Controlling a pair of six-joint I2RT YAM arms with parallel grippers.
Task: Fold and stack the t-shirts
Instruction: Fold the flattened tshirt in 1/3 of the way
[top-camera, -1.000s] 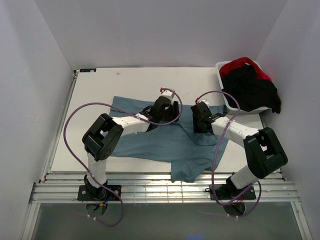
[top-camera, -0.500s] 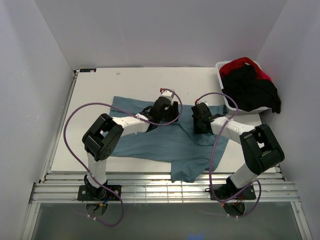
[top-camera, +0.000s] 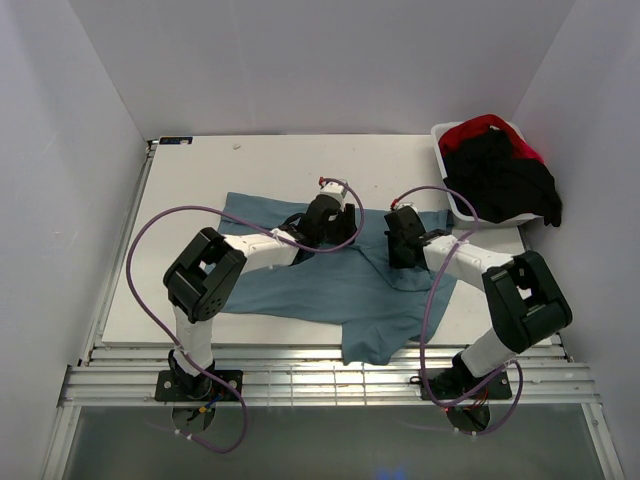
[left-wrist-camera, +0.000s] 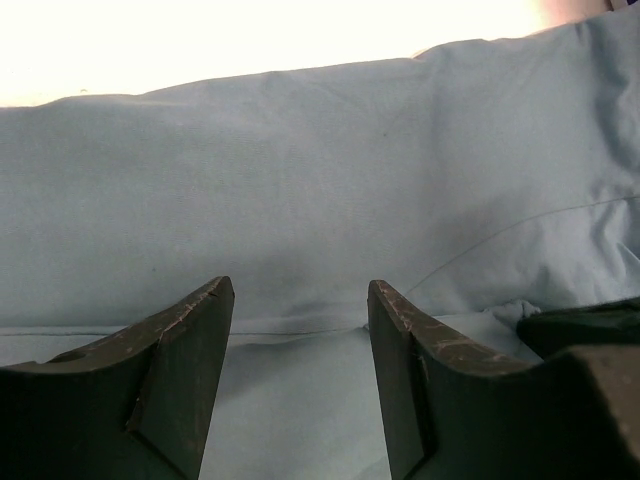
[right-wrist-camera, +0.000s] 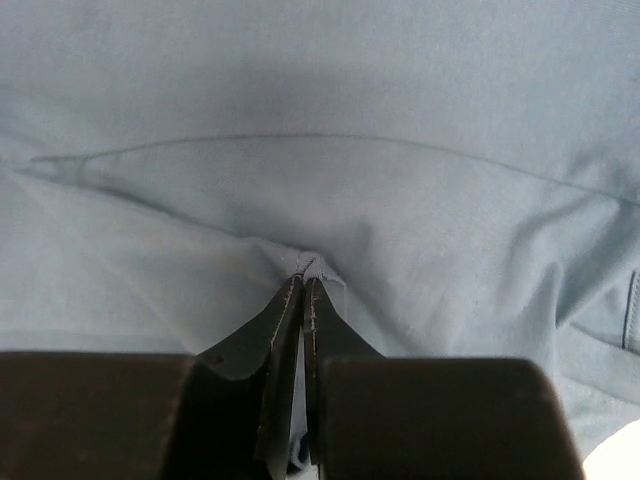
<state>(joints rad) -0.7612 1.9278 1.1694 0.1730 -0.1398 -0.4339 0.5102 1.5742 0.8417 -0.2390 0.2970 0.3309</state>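
Observation:
A dusty teal-blue t-shirt lies spread on the white table, one part hanging over the near edge. My left gripper is open, its fingers hovering above the shirt cloth near its far edge, with nothing between them. My right gripper is shut on a pinched fold of the teal-blue t-shirt near its far right side. Black and red t-shirts lie heaped in a tub at the back right.
The white plastic tub stands at the table's back right corner against the wall. Purple cables loop from both arms. A metal rail runs along the near table edge. Bare white tabletop lies behind the shirt.
The right gripper has barely moved and has closed on the cloth. The left gripper has barely moved.

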